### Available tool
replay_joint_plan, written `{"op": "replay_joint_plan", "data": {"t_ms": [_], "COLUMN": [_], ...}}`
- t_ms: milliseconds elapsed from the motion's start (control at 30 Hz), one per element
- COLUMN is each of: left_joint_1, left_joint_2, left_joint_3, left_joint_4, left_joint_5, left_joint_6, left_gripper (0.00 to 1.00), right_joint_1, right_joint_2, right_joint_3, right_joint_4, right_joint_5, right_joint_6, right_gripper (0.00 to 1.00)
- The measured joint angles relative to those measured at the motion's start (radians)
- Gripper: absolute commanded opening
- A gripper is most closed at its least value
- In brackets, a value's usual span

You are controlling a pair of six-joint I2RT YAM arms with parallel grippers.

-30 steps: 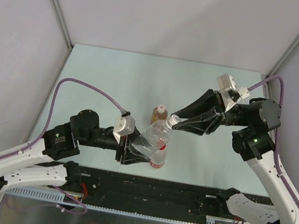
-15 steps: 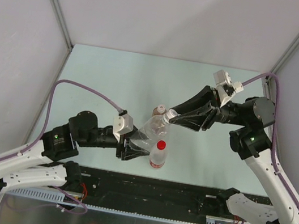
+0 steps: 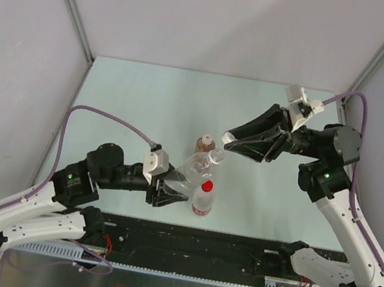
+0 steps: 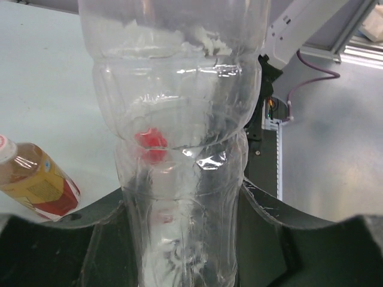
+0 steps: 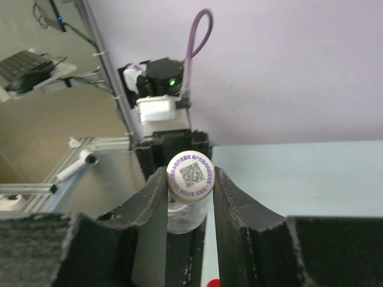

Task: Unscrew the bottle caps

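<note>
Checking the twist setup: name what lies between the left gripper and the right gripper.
The clear bottle, seen in the top view: the left gripper clamps its lower body, and the right gripper pinches the white cap clear of its neck.

We find the clear plain plastic bottle (image 3: 191,173) tilted above the pale table (image 3: 133,97). Its base sits in the left gripper (image 3: 166,189) and its neck points far-right toward the right gripper (image 3: 228,141), which pinches the small white round cap (image 5: 190,176). The amber-liquid plastic bottle (image 3: 205,146) stands just behind it, and the red-capped labelled bottle (image 3: 202,203) just nearer.
</note>
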Motion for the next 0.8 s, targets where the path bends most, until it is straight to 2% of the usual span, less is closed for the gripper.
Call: {"op": "replay_joint_plan", "data": {"t_ms": [233,400,533,800], "left_joint_1": [0.006,0.01,0.01,0.01], "left_joint_2": [-0.008,-0.014,-0.029,-0.064], "left_joint_3": [-0.012,-0.017,-0.017,-0.02], "left_joint_4": [-0.046,-0.054,-0.056,-0.058], "left_joint_5": [0.024,0.017,-0.012,-0.147], "left_joint_6": [0.015,0.016,0.016,0.015], "left_gripper": [0.0,0.0,0.0,0.0], "right_joint_1": [-0.055,-0.077,-0.087,-0.158], "right_joint_2": [-0.024,-0.042,-0.047,-0.02], "right_joint_3": [0.0,0.0,0.0,0.0], "right_joint_4": [0.09,0.084,0.013,-0.239], "right_joint_5": [0.043,0.079,0.142,0.348], "right_joint_6": [0.031,0.03,0.0,-0.071], "right_gripper": [0.17,0.15,0.13,0.11]}}
